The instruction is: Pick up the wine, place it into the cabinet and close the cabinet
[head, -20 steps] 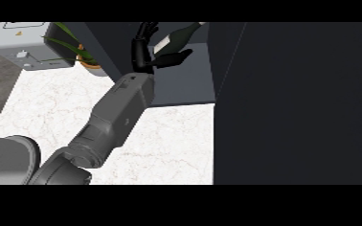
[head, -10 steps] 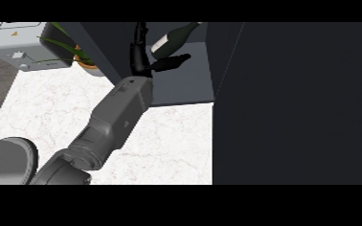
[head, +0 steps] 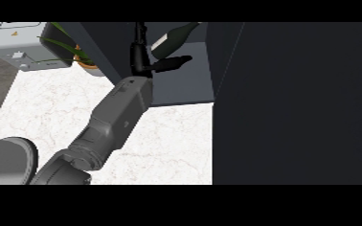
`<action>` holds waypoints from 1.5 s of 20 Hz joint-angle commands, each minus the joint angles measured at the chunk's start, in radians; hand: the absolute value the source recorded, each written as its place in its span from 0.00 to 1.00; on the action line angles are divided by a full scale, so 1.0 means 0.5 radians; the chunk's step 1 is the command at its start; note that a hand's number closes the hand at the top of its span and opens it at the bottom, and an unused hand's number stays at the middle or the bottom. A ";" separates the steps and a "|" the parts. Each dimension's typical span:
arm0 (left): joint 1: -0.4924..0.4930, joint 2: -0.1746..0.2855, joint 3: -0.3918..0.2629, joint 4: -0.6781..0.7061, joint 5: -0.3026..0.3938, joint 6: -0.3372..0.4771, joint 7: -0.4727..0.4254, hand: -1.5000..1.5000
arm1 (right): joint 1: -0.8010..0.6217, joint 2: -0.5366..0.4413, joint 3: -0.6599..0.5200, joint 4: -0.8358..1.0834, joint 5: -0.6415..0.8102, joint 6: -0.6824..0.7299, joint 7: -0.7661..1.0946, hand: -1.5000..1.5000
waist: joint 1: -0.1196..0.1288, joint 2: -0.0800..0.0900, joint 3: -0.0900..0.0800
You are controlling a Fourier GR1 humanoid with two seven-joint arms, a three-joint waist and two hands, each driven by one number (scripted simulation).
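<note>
Far left we see a grey box (head: 25, 52) at the bench's back edge, with a leafy plant (head: 65, 45) in an orange pot (head: 88, 66) just beside it. White marble bench (head: 170, 143) fills the lower left.

The grey left forearm (head: 117, 117) comes up from the lower left corner and slants up and right to the open cabinet (head: 185, 84). The left hand (head: 141, 60) is inside the cabinet mouth, over its grey floor. Its fingers (head: 140, 36) run straight up the view. The thumb (head: 173, 63) sticks straight out to the right. So we call the hand spread apart, not curled round anything.

The wine bottle (head: 176, 36) is inside the cabinet, in the gap between those fingers and the thumb. It is dark green, with a pale label (head: 161, 39) on the body. Its long axis is a diagonal: the wide body sits lower left by the fingers, and the narrow neck points to the upper right, toward the back of the cabinet. It looks tilted rather than upright. We cannot tell if the fingers or thumb touch the glass, or whether the base rests on the cabinet floor.

Right of that, a big dark cabinet door (head: 290, 105) stands open and takes up the whole right part of the view.
</note>
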 commanded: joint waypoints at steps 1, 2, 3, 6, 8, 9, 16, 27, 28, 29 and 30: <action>0.115 0.076 0.047 0.019 0.025 -0.145 -0.068 0.00 | 0.033 -0.002 0.001 -0.151 -0.072 -0.019 0.070 0.00 | 0.015 0.011 -0.010; 0.088 0.079 0.025 0.036 0.003 -0.184 -0.031 0.00 | 0.035 -0.020 -0.035 -0.153 -0.087 -0.020 0.079 0.00 | 0.005 0.013 -0.010; 0.142 0.028 -0.004 0.031 -0.028 -0.200 -0.073 0.00 | 0.027 0.002 0.011 -0.126 -0.033 -0.031 0.070 0.00 | 0.044 -0.001 -0.009; 0.137 0.003 0.015 0.028 0.008 -0.188 -0.082 0.00 | 0.074 0.012 -0.005 -0.087 -0.044 -0.011 -0.008 0.00 | 0.037 -0.002 -0.008; 0.125 0.003 -0.024 0.035 0.011 -0.245 -0.057 0.00 | 0.031 -0.003 -0.024 -0.015 -0.049 0.011 -0.031 0.00 | 0.031 -0.003 -0.008; 0.140 0.060 -0.016 0.032 -0.024 -0.304 -0.052 0.00 | 0.056 -0.012 0.019 -0.186 -0.032 -0.050 0.114 0.00 | 0.050 -0.007 -0.009; 0.178 0.002 -0.038 -0.010 0.115 -0.351 -0.084 0.00 | -0.006 -0.029 0.024 -0.185 -0.076 -0.059 0.154 0.00 | 0.027 -0.021 -0.009; 0.291 0.003 -0.295 -0.203 0.399 -0.377 -0.023 0.00 | -0.049 -0.015 0.032 -0.119 -0.021 -0.112 0.145 0.00 | 0.040 -0.036 -0.008; 0.416 0.003 -0.369 -0.279 0.435 -0.379 -0.084 0.00 | 0.006 -0.016 0.045 -0.056 -0.013 -0.037 0.032 0.00 | 0.043 -0.048 -0.007; 0.391 0.003 -0.438 -0.358 0.460 -0.344 -0.001 0.00 | -0.025 -0.021 -0.026 -0.151 -0.067 -0.112 0.134 0.00 | 0.057 -0.051 -0.007; 0.448 0.003 -0.520 -0.401 0.532 -0.319 0.001 0.00 | 0.022 -0.041 -0.043 -0.026 -0.112 0.002 0.007 0.00 | 0.026 -0.042 -0.006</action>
